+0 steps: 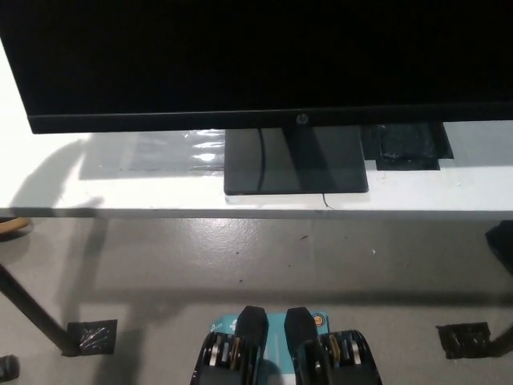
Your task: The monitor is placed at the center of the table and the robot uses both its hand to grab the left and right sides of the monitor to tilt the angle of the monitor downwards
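You see the white worktop (449, 188) running across the upper half of the head view, with grey floor (264, 257) below its front edge. The monitor (240, 56) stands at the middle of the worktop, its dark screen filling the top of the picture and its flat square base (295, 160) resting near the front edge. A patch of black tape (405, 148) lies just right of the base. Both hands are in view at the bottom of the picture, but you cannot tell their state, open or closed.
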Controlling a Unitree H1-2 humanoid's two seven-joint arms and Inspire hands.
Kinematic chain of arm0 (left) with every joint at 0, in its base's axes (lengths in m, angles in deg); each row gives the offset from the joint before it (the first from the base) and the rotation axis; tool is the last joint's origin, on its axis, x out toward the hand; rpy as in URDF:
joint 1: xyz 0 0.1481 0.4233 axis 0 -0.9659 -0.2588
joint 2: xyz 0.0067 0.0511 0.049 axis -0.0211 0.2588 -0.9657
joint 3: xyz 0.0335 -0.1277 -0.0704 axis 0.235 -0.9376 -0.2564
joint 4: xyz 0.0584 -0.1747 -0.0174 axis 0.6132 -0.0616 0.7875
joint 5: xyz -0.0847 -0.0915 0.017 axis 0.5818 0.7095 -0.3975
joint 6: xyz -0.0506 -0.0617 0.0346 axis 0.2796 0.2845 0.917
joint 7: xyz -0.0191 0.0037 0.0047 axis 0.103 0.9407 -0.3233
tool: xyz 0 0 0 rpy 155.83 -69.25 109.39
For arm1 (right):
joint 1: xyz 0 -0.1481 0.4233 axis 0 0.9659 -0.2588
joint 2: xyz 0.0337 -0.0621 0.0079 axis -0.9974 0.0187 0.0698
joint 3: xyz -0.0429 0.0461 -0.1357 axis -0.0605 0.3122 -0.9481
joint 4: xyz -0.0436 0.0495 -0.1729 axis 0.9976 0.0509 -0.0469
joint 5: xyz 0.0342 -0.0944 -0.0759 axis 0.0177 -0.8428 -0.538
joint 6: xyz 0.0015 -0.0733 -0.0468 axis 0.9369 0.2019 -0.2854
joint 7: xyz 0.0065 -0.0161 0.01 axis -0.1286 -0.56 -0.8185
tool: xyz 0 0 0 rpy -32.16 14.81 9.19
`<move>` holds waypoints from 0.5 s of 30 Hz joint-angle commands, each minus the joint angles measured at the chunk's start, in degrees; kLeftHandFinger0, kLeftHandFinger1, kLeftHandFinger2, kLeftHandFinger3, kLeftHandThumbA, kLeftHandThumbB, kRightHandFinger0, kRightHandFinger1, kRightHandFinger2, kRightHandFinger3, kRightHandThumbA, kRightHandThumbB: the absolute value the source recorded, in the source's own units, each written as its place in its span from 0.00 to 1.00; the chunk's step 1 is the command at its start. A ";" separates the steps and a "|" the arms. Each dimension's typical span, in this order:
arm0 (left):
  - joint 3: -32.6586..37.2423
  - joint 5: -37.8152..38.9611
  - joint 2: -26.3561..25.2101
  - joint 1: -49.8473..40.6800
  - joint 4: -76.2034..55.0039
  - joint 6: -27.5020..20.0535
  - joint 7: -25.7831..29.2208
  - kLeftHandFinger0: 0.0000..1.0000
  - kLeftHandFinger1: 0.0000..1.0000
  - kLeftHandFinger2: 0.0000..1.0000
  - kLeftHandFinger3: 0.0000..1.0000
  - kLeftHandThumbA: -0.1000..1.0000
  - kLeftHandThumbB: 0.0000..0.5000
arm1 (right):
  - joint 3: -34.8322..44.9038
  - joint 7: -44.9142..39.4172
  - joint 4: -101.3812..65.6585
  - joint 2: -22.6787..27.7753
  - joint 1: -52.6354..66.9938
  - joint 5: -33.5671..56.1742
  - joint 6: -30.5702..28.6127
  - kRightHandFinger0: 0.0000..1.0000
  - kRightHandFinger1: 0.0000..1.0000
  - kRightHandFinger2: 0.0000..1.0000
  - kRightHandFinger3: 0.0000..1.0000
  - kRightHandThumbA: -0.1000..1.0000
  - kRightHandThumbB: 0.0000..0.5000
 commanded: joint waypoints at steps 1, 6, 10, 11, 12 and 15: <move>0.84 -0.81 -1.96 2.46 -1.41 2.42 -1.63 1.00 1.00 1.00 1.00 1.00 0.83 | -1.32 -3.68 2.28 0.04 -6.69 -0.74 0.33 1.00 1.00 1.00 1.00 0.96 0.97; 1.78 -2.05 -0.92 2.49 -1.42 3.87 -1.11 1.00 1.00 1.00 1.00 1.00 0.88 | -2.69 -3.79 6.52 -1.06 -9.52 -2.23 -0.28 1.00 1.00 1.00 1.00 0.98 1.00; 2.25 -1.86 -0.75 2.48 -1.40 4.77 -1.48 1.00 1.00 1.00 1.00 1.00 0.93 | -3.01 -4.55 10.13 -1.29 -10.64 -2.60 -1.83 1.00 1.00 1.00 1.00 0.97 0.97; 2.46 -1.77 -0.72 2.56 -1.14 4.76 -1.75 1.00 1.00 1.00 1.00 1.00 0.94 | -3.22 -4.95 11.87 -1.39 -11.19 -2.83 -2.54 1.00 1.00 1.00 1.00 0.97 0.96; 2.75 -2.34 -0.82 2.56 -1.40 4.74 -1.65 1.00 1.00 1.00 1.00 1.00 0.94 | -3.61 -4.61 13.24 -1.39 -11.63 -3.55 -3.03 1.00 1.00 1.00 1.00 0.98 1.00; 2.89 -2.35 -0.88 2.57 -1.42 4.77 -1.56 1.00 1.00 1.00 1.00 1.00 0.94 | -3.66 -4.77 14.09 -1.40 -11.95 -3.68 -3.55 1.00 1.00 1.00 1.00 0.98 1.00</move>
